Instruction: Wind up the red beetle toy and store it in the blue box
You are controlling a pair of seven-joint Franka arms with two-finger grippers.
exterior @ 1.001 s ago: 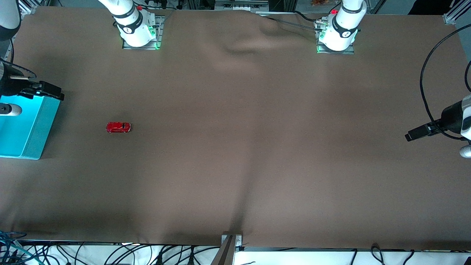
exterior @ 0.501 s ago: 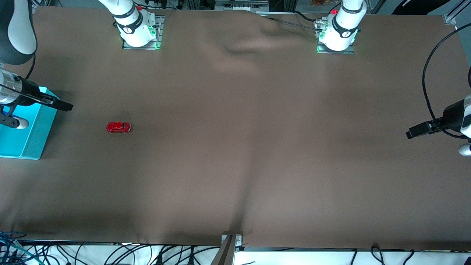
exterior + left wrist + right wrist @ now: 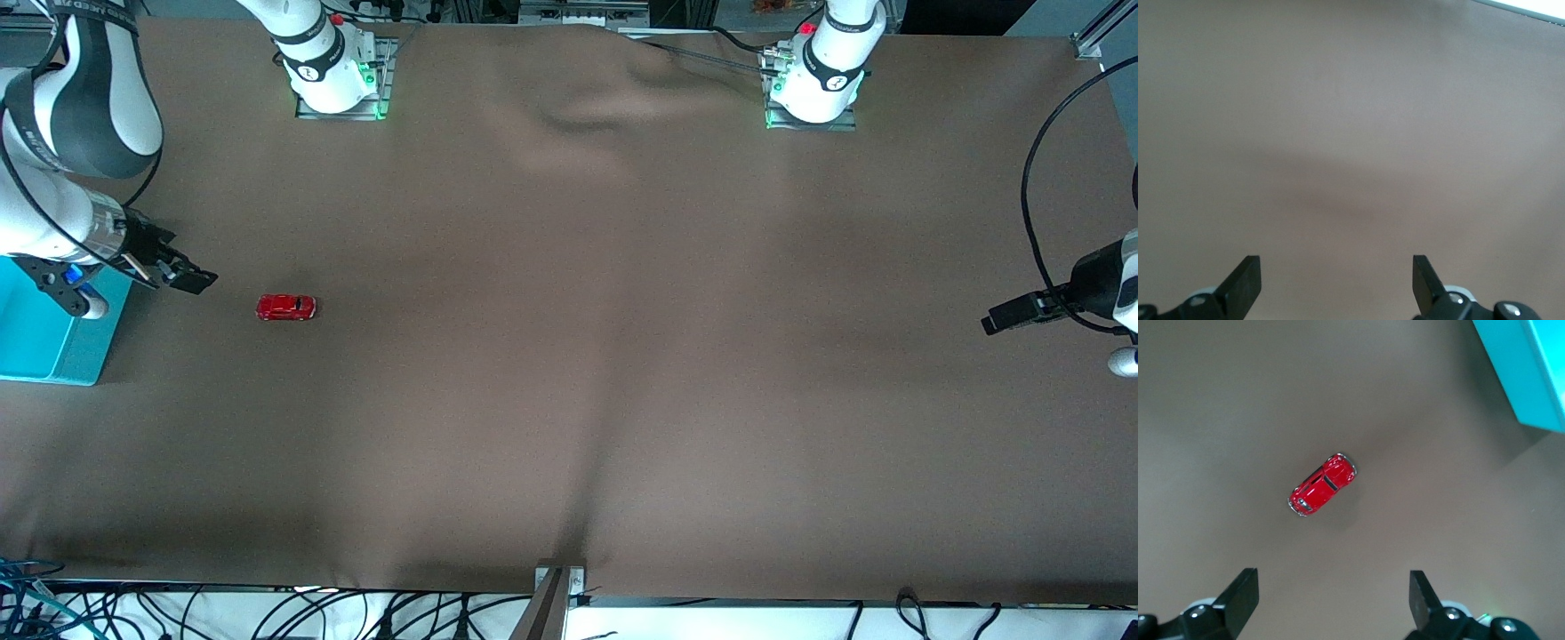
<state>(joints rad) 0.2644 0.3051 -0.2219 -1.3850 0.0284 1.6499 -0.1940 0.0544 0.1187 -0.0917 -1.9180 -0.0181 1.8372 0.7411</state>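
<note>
Trouble could come from how small the red beetle toy (image 3: 285, 308) is — it sits on its wheels on the brown surface (image 3: 622, 356), so a bump from one finger could make it roll away or spin before the end effector closes. The right end effector (image 3: 182, 277) hangs over the surface between the blue box (image 3: 44, 342) and the toy, with its fingers spread wide and nothing in them. In the right wrist view the toy (image 3: 1322, 484) lies at a slant to the fingers, so a pinch from this angle might catch a corner and flip it. The blue box stands at the right arm's end of the surface, near the toy but not touching it, and the arm could knock its wall. The toy's long side runs along the length of the surface, from one arm's end toward the other — I cannot tell for sure which end is the front. The left end effector (image 3: 1009, 318) waits over the left arm's end of the surface, wide open and empty too.
</note>
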